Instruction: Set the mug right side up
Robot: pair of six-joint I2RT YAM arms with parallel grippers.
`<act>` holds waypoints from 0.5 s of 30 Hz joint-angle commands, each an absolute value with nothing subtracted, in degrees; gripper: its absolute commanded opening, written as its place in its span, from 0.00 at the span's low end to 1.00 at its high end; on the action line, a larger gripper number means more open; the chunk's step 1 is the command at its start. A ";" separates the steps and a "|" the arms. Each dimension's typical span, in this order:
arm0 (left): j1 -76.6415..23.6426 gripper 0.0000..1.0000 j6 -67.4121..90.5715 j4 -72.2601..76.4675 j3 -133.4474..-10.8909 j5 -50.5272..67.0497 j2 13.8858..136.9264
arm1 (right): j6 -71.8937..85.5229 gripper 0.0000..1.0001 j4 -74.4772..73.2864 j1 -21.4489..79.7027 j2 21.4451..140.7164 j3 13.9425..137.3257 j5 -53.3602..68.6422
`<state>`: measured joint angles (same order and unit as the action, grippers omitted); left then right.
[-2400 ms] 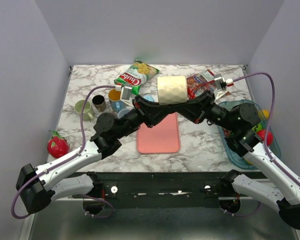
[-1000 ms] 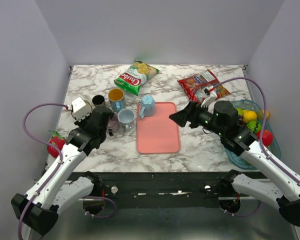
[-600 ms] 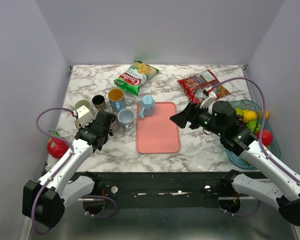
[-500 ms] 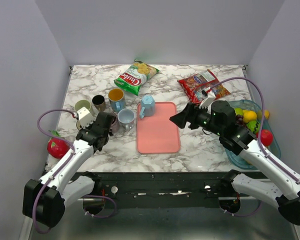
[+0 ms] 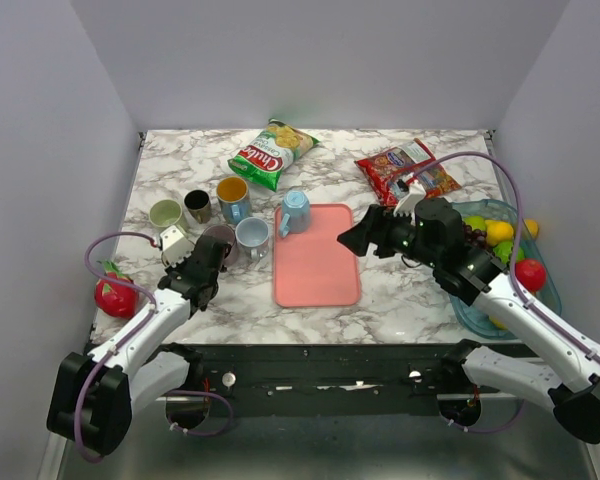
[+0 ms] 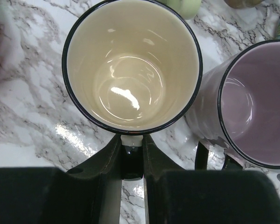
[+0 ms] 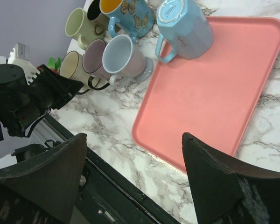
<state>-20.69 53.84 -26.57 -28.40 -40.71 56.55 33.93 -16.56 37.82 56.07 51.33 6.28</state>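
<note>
**A:** From above, why is your left gripper so low at the table's left?
**B:** You're setting the cream mug there, mouth up. It looks turned already. Your right gripper hangs splayed and empty by the pink tray.
**A:** Left wrist?
**B:** Your fingers are clenched on its handle, with a lilac mug just beside.
**A:** Right wrist?
**B:** You count seven mugs. One, the pale blue mug, sits base-up.

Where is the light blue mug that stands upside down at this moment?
In the top view, the light blue mug is a little left of the centre, at the far left corner of the pink tray. The butterfly mug is just to its left.
</note>
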 commanded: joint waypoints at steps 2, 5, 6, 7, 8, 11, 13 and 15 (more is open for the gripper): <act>-20.39 0.11 53.79 -20.92 -27.51 -42.10 56.77 | 33.22 0.90 -17.49 37.97 57.13 53.09 6.59; -20.30 0.31 54.93 -21.71 -27.77 -42.19 57.48 | 33.14 0.91 -17.75 37.97 58.09 53.09 6.77; -20.30 0.37 55.19 -22.06 -27.86 -42.19 57.48 | 32.79 0.91 -17.84 37.97 58.18 53.17 6.77; -20.30 0.39 55.80 -22.84 -27.95 -42.19 57.48 | 32.78 0.92 -17.84 37.97 58.27 52.91 5.90; -20.30 0.43 56.25 -23.46 -28.12 -42.27 57.22 | 32.78 0.92 -17.84 37.97 58.36 52.74 5.19; -20.30 0.56 56.86 -25.05 -28.56 -42.19 55.82 | 32.70 0.94 -18.45 37.97 59.15 52.82 2.90; -20.30 0.66 57.22 -26.62 -28.91 -42.01 54.85 | 32.61 0.95 -18.98 37.97 60.20 53.08 2.29; -20.30 0.73 57.66 -27.68 -29.79 -41.40 53.09 | 32.00 0.96 -19.42 37.97 62.31 54.05 1.85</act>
